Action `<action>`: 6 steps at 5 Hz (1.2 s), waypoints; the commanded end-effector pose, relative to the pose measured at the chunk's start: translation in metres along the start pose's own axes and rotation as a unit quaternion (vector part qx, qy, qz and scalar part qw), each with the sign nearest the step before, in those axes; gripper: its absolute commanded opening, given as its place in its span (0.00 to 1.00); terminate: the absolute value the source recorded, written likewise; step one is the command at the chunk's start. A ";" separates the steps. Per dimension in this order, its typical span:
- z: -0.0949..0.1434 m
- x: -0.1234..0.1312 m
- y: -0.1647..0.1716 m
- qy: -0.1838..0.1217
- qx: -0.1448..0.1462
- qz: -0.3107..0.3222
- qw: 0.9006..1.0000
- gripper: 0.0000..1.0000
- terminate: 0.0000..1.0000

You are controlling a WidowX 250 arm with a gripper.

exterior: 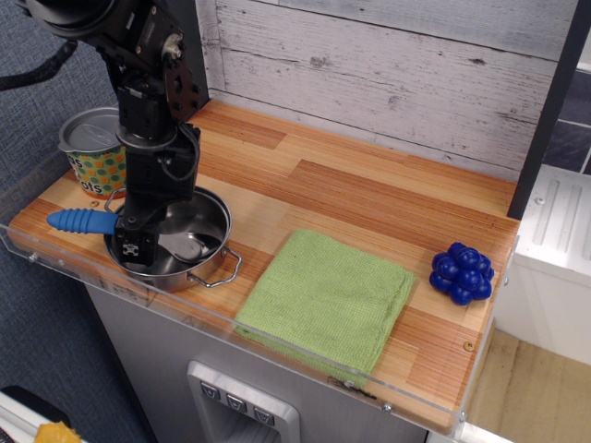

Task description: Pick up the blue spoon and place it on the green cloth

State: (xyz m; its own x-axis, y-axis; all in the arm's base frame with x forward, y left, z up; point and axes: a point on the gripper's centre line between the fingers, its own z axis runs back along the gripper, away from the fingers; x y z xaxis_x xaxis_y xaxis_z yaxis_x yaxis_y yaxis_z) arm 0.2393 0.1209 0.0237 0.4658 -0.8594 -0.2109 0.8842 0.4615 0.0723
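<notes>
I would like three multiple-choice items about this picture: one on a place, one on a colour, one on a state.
1. Where does the blue spoon lie?
A. On the green cloth
B. Across the steel pot's rim, handle sticking out left
C. Beside the grape toy

2. What colour is the bumpy grape toy?
A. Dark blue
B. Red
C. Yellow

3. The green cloth is:
A. Crumpled
B. Hanging
C. Lying flat, nothing on it

Answers: 1 B, its bowl sits inside the steel pot; 2 A, same hue as the handle; 3 C, its surface is bare.

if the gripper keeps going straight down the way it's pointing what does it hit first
Most likely the blue spoon, where its handle crosses the near-left rim of the steel pot; the gripper sits right over that spot. Depth is unclear, so it may meet the rim itself.
</notes>
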 end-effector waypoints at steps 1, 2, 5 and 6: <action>0.008 0.009 0.010 0.001 0.017 -0.005 1.000 0.00 0.00; 0.016 0.009 0.010 0.000 0.026 0.001 1.000 0.00 0.00; 0.081 0.017 0.004 0.112 0.063 0.029 0.991 0.00 0.00; 0.096 0.025 -0.003 0.102 0.069 0.075 0.989 0.00 0.00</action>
State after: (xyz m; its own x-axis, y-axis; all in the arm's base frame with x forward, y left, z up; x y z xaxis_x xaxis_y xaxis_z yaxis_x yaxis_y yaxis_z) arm 0.2394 0.0766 0.0990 0.5715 -0.7193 -0.3950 0.8170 0.5441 0.1912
